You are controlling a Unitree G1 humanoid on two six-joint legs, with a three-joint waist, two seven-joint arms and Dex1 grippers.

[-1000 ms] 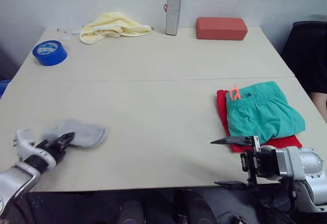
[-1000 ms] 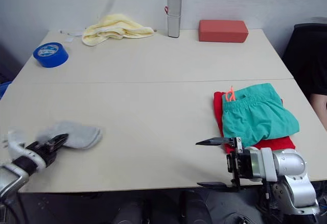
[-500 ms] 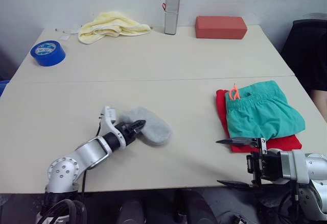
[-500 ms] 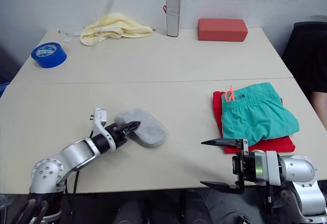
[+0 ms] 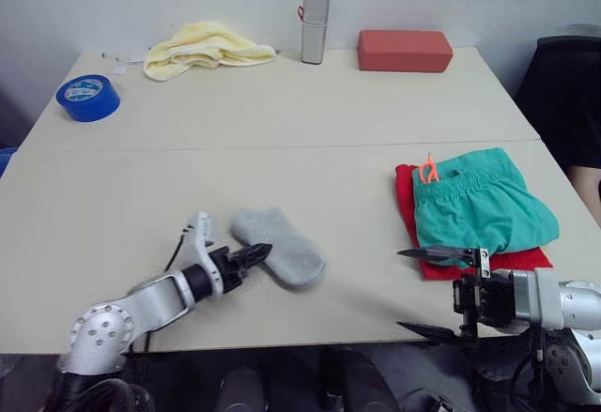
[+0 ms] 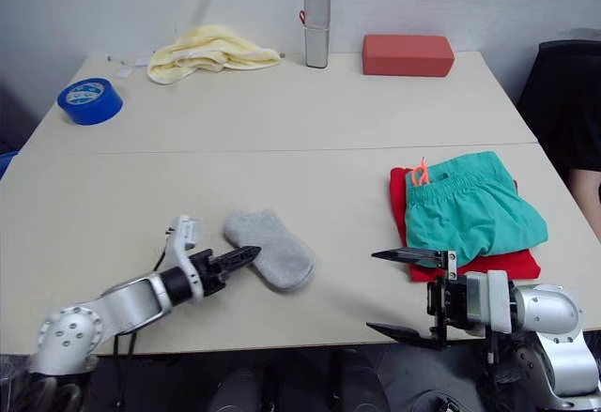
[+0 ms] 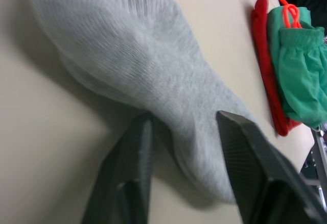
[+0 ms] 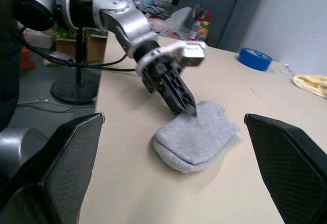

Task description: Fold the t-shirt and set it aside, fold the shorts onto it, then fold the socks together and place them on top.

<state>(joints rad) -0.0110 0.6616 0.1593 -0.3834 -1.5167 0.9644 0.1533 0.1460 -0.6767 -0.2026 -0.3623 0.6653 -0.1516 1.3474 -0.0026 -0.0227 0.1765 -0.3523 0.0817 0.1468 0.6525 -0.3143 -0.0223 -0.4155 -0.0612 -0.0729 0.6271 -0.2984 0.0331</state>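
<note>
Black fingers of the left gripper (image 6: 242,259) sit parted against the grey socks (image 6: 269,248) at lower centre, gripping nothing; a loose pinch could separate the pair. Right gripper (image 6: 406,292) waits wide open, lower right.

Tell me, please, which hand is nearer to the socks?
Left. The left hand is at the socks, its fingers either side of their edge; the right hand hangs open near the table's front edge.

We see a pale table (image 5: 282,149) carrying grey socks (image 5: 279,246), a red t-shirt (image 5: 408,207), blue tape (image 5: 88,97), a yellow towel (image 5: 203,46), a grey canister (image 5: 316,4) and a red-brown block (image 5: 405,51).
</note>
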